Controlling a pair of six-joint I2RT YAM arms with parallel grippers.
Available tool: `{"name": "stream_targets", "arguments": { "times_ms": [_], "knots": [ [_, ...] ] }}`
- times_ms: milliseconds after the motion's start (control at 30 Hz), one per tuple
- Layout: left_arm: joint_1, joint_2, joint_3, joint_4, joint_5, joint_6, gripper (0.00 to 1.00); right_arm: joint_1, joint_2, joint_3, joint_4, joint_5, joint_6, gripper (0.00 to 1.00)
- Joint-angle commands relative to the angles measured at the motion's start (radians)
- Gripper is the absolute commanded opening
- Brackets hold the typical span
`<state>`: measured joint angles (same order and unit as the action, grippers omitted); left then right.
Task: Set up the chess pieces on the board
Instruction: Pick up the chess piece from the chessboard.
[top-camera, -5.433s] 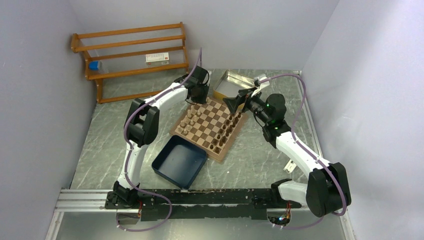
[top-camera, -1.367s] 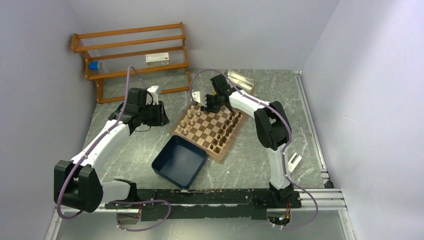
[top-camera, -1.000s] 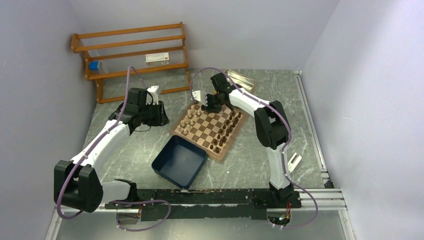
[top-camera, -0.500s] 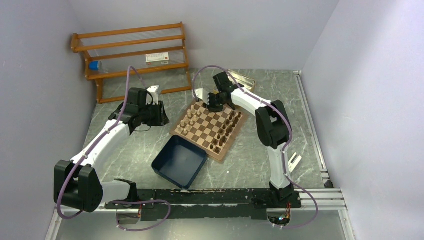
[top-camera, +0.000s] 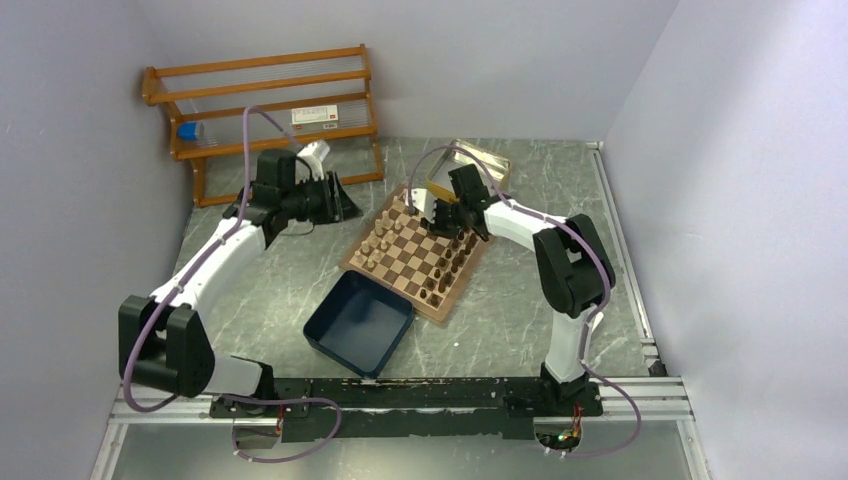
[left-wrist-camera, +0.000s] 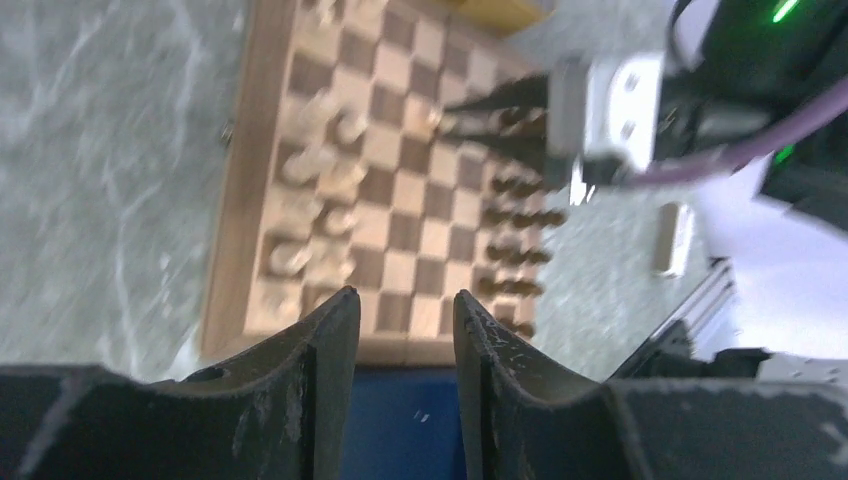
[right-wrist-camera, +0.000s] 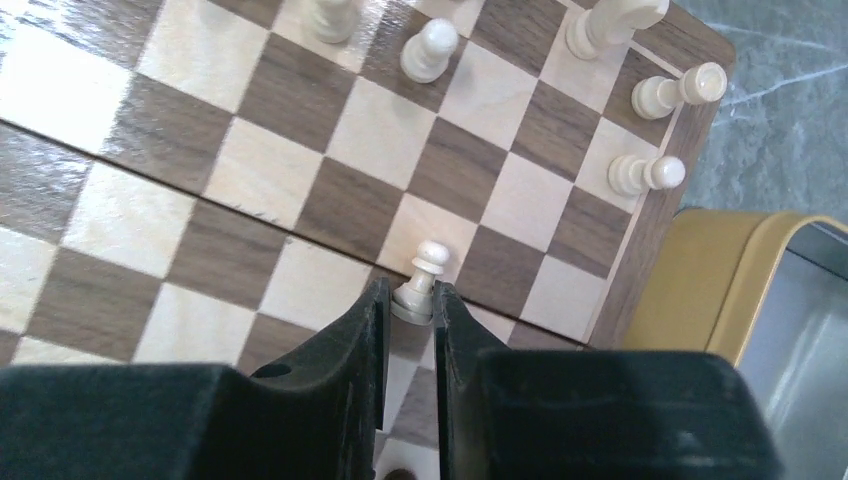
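Pawn in the pinch: the right tool (right-wrist-camera: 408, 297) is squeezed narrow on the base of a light pawn (right-wrist-camera: 424, 275) over the board (right-wrist-camera: 200, 200), near the board corner beside the gold tin (right-wrist-camera: 700, 280). The pawn's long axis runs roughly along the fingers, head poking past the tips, though I cannot tell whether its base touches the board. More light pieces (right-wrist-camera: 645, 172) stand ahead toward the board's edge, so the right arm is the nearer one, I'd say, while the left tool (left-wrist-camera: 405, 312) hangs off the board's left side above the table (top-camera: 520, 320), part-open and empty.
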<state>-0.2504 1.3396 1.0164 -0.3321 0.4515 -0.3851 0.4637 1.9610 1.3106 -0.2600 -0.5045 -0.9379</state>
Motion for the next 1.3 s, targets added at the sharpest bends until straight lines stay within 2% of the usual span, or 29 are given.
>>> {"name": "stream_targets", "arguments": {
  "times_ms": [0,200,533,833,1033,1267],
  "knots": [
    [0.004,0.086,0.13,0.155,0.176,-0.115,0.45,-0.007,-0.105,-0.12,0.236,-0.081,0.033,0.09],
    [-0.023,0.232,0.197,0.231,0.246,-0.191,0.46,-0.007,-0.191,-0.209,0.36,-0.161,0.041,0.1],
    [-0.103,0.368,0.235,0.367,0.336,-0.287,0.51,-0.007,-0.281,-0.292,0.531,-0.21,0.099,0.11],
    [-0.128,0.437,0.269,0.413,0.326,-0.331,0.45,-0.007,-0.319,-0.313,0.557,-0.232,0.112,0.11],
    [-0.133,0.475,0.323,0.336,0.296,-0.274,0.44,-0.007,-0.335,-0.316,0.564,-0.235,0.119,0.11],
    [-0.133,0.479,0.308,0.352,0.294,-0.281,0.45,-0.007,-0.339,-0.312,0.564,-0.235,0.126,0.11]
  ]
}}
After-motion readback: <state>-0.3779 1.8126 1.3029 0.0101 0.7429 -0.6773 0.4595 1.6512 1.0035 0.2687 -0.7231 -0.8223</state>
